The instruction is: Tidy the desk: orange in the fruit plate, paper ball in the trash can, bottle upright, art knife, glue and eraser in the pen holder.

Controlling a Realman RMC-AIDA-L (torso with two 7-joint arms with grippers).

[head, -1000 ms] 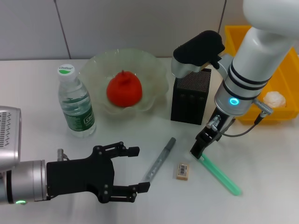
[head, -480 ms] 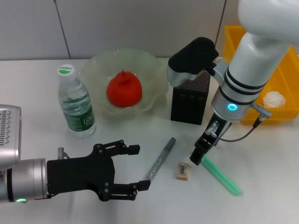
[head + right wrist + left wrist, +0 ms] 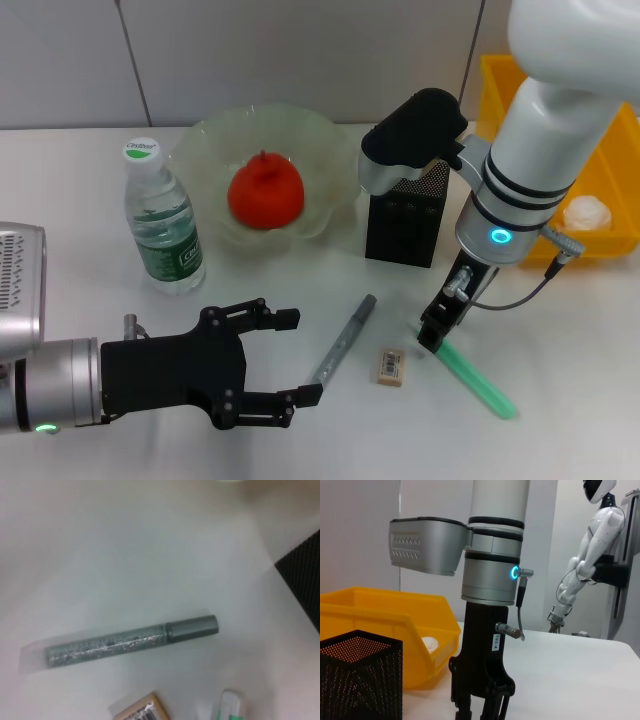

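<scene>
Right at green plastic stick's (image 3: 472,379) far end, right gripper (image 3: 432,334) poised; can't tell fingers' state. Beige eraser (image 3: 390,366) just beside, glitter pen (image 3: 342,341) beyond, black mesh pen holder (image 3: 404,222) behind. Left gripper (image 3: 283,360) spread wide, idle.

right gripper (image 3: 481,707) low | pen holder (image 3: 359,680) | trash can (image 3: 385,630) behind

A robotics lab: a white humanoid robot (image 3: 592,545) stands beyond the white table (image 3: 570,670)
</scene>
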